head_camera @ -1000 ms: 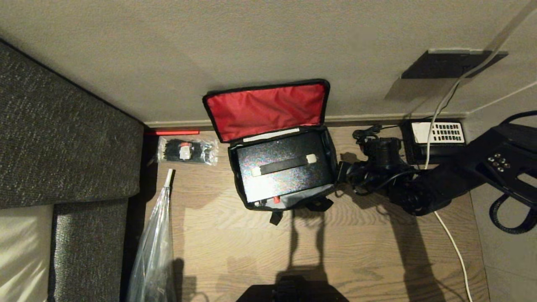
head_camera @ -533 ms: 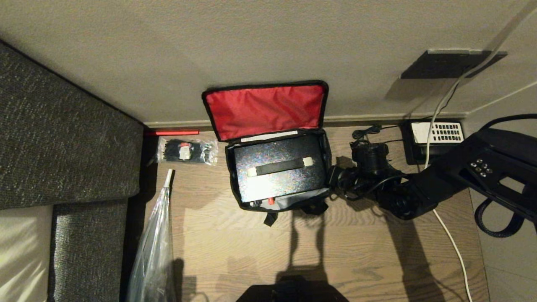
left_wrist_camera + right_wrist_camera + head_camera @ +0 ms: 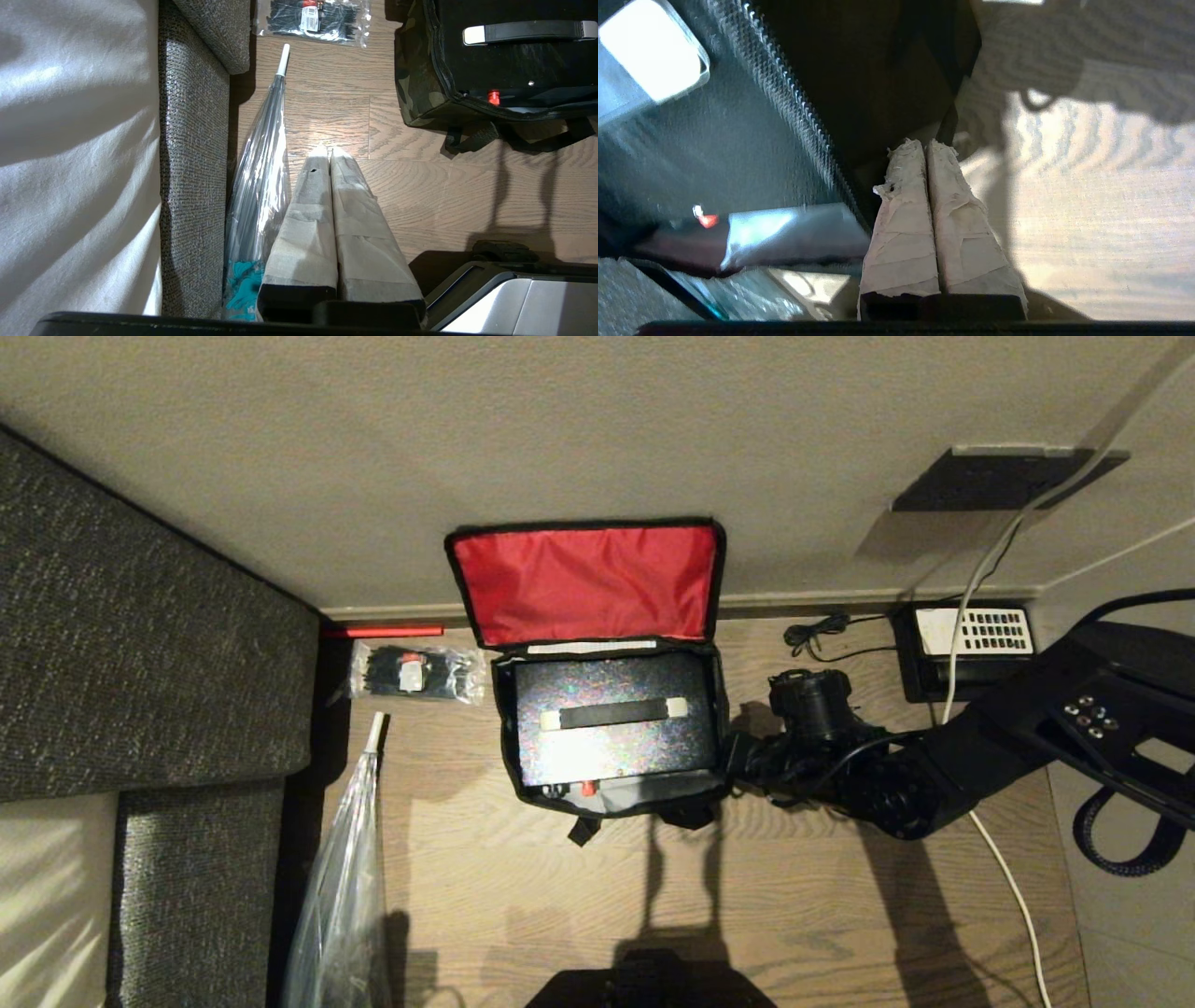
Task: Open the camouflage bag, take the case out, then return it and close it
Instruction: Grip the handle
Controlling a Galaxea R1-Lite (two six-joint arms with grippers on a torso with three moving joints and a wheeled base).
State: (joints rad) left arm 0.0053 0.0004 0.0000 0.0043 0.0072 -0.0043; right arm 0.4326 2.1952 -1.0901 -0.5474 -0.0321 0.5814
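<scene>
The camouflage bag (image 3: 505, 747) stands open on the wood floor by the wall, its red-lined lid (image 3: 583, 583) leaning back against the wall. Inside it lies the case (image 3: 611, 751), flat, black and speckled, with a black carry handle (image 3: 607, 713). My right gripper (image 3: 733, 761) is shut, with nothing seen between its fingers, and its tips (image 3: 924, 144) rest at the bag's right side wall beside the zipper edge (image 3: 803, 121). My left gripper (image 3: 329, 151) hangs parked and shut over bare floor, with the bag (image 3: 416, 79) and the case (image 3: 514, 60) off to one side of it.
A grey sofa (image 3: 140, 644) fills the left side, with a clear folded umbrella (image 3: 345, 887) lying along it. A packet of black ties (image 3: 415, 672) lies left of the bag. A black telephone (image 3: 971, 635) and a white cable (image 3: 1004, 868) are on the right.
The bag has slid left and turned square to the wall. My right gripper has moved left with it, staying shut at its right side.
</scene>
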